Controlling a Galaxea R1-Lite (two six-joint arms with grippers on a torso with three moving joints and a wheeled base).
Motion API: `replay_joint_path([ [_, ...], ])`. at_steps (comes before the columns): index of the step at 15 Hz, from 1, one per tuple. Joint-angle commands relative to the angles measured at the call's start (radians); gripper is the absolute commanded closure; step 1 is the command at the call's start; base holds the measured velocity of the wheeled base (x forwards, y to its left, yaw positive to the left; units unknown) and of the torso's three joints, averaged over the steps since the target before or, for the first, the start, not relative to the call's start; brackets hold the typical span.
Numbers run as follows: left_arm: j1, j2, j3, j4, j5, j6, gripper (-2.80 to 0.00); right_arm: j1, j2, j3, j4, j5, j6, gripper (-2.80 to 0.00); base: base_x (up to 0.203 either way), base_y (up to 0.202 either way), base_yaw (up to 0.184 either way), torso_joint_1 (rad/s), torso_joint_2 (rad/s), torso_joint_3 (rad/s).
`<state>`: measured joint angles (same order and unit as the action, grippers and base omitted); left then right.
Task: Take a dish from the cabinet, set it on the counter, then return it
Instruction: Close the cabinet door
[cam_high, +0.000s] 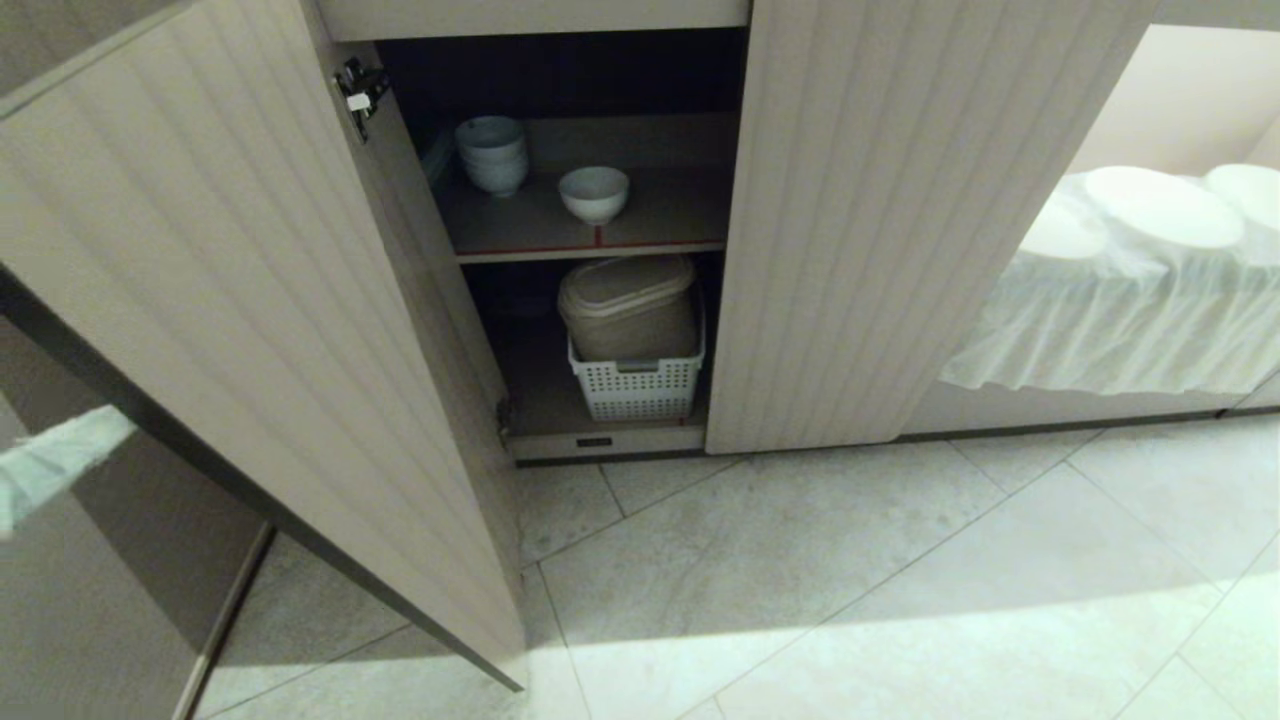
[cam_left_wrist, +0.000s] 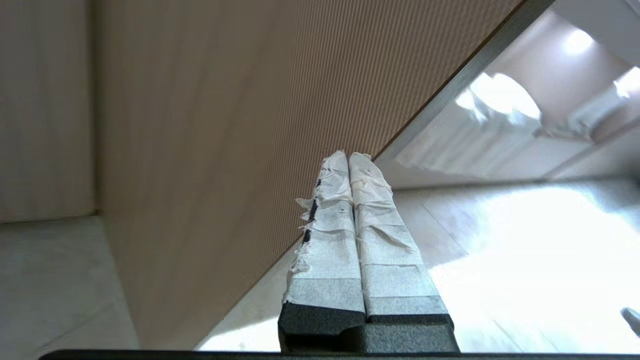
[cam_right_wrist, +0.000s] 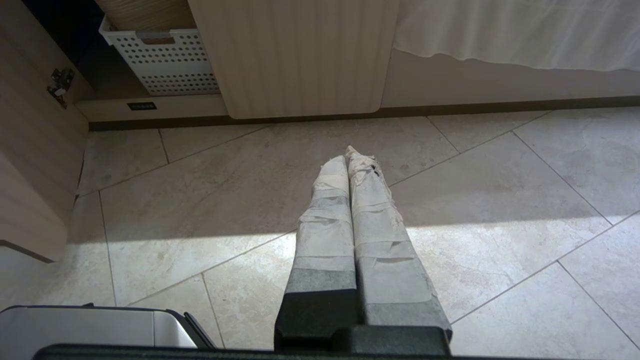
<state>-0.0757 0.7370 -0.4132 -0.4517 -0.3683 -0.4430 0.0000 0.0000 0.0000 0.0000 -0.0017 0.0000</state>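
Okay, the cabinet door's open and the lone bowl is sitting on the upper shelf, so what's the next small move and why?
Probably open the left hand and bring it round the open door toward the dish. The hand is shut and empty beside the door, while the dish stands alone on the upper shelf, apart from the stacked bowls.

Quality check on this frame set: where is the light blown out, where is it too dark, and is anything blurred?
Head view: the cabinet interior is dim, yet the dish reads clearly; a sunlit band crosses the floor; a smeared pale shape sits at the left edge. Left wrist view: strong glare washes out the floor beyond the left gripper. Right wrist view: evenly lit, a hard shadow edge behind the right gripper.
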Motion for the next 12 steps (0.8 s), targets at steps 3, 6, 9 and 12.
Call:
replay_joint_path([
  [3,-0.049,0.096,0.0,-0.066,-0.001,-0.001,0.0,0.0,0.0,0.0,0.0,0.0,0.0,0.0,0.0,0.0,0.0,0.0,0.0,0.0],
  [6,-0.058,0.235,-0.014,-0.197,0.0,0.0,0.0,0.0,0.0,0.0,0.0,0.0,0.0,0.0,0.0,0.0,0.0,0.0,0.0,0.0],
  [9,-0.076,0.371,-0.066,-0.299,0.001,0.003,0.0,0.0,0.0,0.0,0.0,0.0,0.0,0.0,0.0,0.0,0.0,0.0,0.0,0.0],
  [12,-0.118,0.467,-0.132,-0.348,0.007,0.006,0.0,0.0,0.0,0.0,0.0,0.0,0.0,0.0,0.0,0.0,0.0,0.0,0.0,0.0],
])
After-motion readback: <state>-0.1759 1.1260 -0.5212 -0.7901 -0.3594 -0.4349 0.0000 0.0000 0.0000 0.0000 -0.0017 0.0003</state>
